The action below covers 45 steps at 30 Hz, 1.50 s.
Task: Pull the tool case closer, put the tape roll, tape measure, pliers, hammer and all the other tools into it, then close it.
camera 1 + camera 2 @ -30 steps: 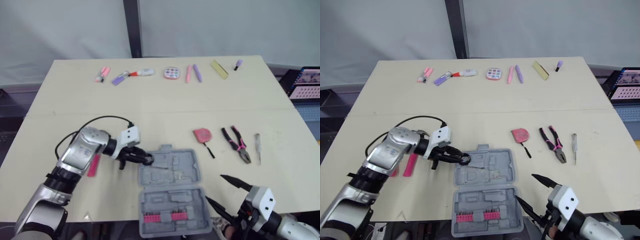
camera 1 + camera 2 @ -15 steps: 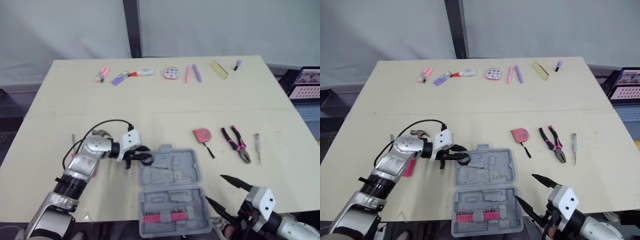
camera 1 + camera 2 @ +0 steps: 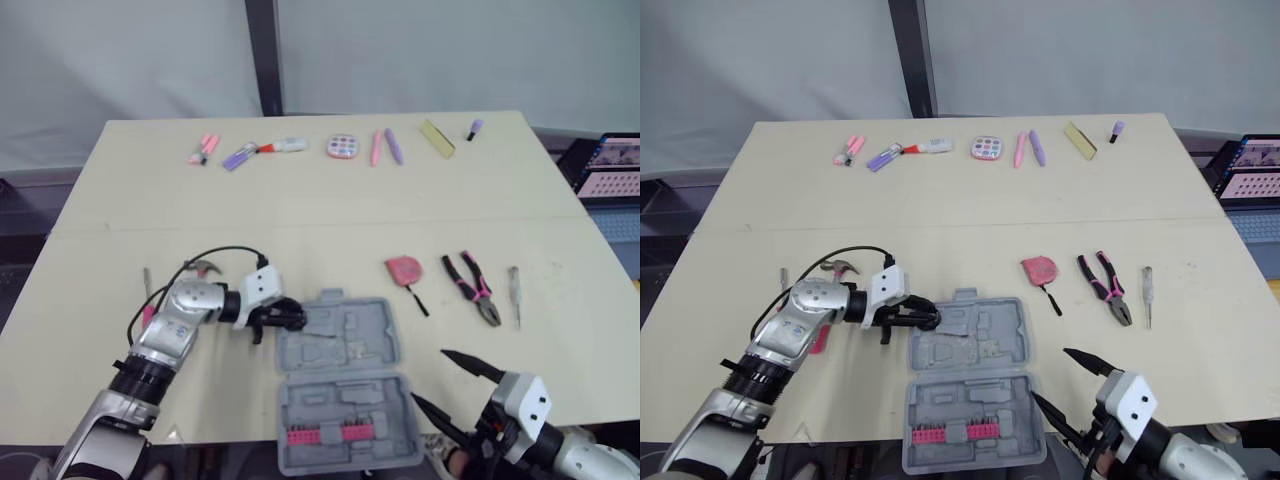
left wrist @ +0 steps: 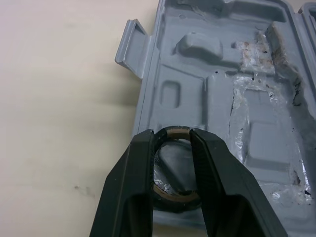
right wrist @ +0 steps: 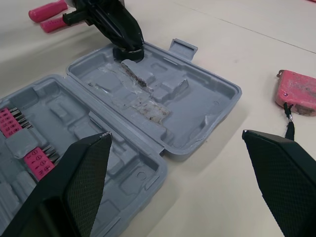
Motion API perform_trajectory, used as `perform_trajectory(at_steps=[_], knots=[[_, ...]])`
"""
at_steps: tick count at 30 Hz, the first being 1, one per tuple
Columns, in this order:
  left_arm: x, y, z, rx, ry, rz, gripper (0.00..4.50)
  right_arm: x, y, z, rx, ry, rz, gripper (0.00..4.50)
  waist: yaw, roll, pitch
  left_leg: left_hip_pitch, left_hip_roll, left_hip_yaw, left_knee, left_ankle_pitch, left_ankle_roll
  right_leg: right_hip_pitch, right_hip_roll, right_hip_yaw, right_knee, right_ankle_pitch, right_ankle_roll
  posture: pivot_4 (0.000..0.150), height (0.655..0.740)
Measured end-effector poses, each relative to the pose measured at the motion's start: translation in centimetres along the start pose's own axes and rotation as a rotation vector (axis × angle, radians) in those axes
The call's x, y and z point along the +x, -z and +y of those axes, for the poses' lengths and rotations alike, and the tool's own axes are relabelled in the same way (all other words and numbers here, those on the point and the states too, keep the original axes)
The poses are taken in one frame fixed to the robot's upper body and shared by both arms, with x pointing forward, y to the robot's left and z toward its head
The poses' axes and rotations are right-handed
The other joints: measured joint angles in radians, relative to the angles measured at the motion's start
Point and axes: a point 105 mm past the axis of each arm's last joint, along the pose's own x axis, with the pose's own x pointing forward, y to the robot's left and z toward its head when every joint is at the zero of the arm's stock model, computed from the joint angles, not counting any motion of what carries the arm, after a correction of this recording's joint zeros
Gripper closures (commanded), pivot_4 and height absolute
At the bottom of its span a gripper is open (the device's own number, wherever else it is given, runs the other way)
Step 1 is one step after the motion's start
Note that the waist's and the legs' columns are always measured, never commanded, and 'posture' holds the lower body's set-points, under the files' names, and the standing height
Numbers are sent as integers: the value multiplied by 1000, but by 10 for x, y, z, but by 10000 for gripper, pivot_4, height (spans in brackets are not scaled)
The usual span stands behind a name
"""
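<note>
Pink-handled hammer [image 3: 844, 266] lies at the worktop's [image 3: 330, 210] left, partly under the left arm. Left gripper [image 3: 290, 318]: fingers [image 4: 138, 173] narrow, clamped on the black tape roll [image 4: 170, 196] at the left end of the open grey tool case's [image 3: 345, 380] far half. Further right lie the tape measure [image 3: 404, 269], pliers [image 3: 474, 287] and screwdriver [image 3: 515, 293], each apart. Right gripper [image 3: 430, 376], at the near edge: fingers [image 5: 79, 168] wide, empty.

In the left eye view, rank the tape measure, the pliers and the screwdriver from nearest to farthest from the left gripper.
From the left gripper, at the tool case's left edge:
1. Tape measure, by the case's far right corner.
2. Pliers, further right.
3. Screwdriver, rightmost.
</note>
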Motion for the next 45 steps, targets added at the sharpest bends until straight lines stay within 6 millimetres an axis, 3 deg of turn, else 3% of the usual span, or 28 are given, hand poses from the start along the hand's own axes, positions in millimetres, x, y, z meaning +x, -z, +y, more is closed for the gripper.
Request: perform_trajectory(at_steps=[18, 23, 30, 32, 35, 38, 43, 45], knots=[[1, 4, -3, 56, -4, 14, 32425, 0, 0, 0, -1, 0, -1, 0, 0, 1, -2, 1, 0, 0, 0, 0, 0, 0, 0, 0, -1, 0, 0, 1500, 7400], [1, -1, 1, -27, -24, -45, 32425, 0, 0, -1, -3, 1, -3, 0, 0, 1, -2, 0, 0, 0, 0, 0, 0, 0, 0, 0, 0, 0, 0, 1500, 7400], [-40, -50, 12, -20, -92, -229, 32425, 4, -3, -6, -18, 5, -18, 0, -1, 3, -3, 0, 4, 0, 0, 0, 0, 0, 0, 0, -1, 0, 0, 1500, 7400], [-49, -53, 10, -23, -114, -255, 32425, 5, -4, -7, -19, 4, -19, 0, -1, 3, -3, 1, 4, 0, 0, 0, 0, 0, 0, 0, -1, 0, 0, 1500, 7400], [-62, -41, -2, -75, -123, -239, 32425, 7, -4, -9, -15, 5, -9, 0, -7, 3, -3, 1, 5, 0, -2, 0, 0, 0, 0, 1, -1, 0, 0, 1500, 7400], [-81, -21, -21, -152, -170, -226, 24127, 8, 0, -12, -9, -14, 36, 0, -6, 4, -4, 1, 6, 0, -3, 0, 0, 0, 0, 1, -3, 0, 0, 1500, 7400], [-95, 11, -61, -294, -227, -193, 551, 9, 5, -13, 3, -62, 116, 0, 11, 3, -4, 1, 5, -1, -3, 0, 0, 2, -2, 1, -7, 0, 0, 1500, 7400], [-100, 18, -73, -318, -261, -188, 551, 10, 4, -14, 4, -62, 114, 0, 20, 3, -4, 1, 5, -1, -3, 0, 0, 3, -2, 1, -9, 0, 0, 1500, 7400]])
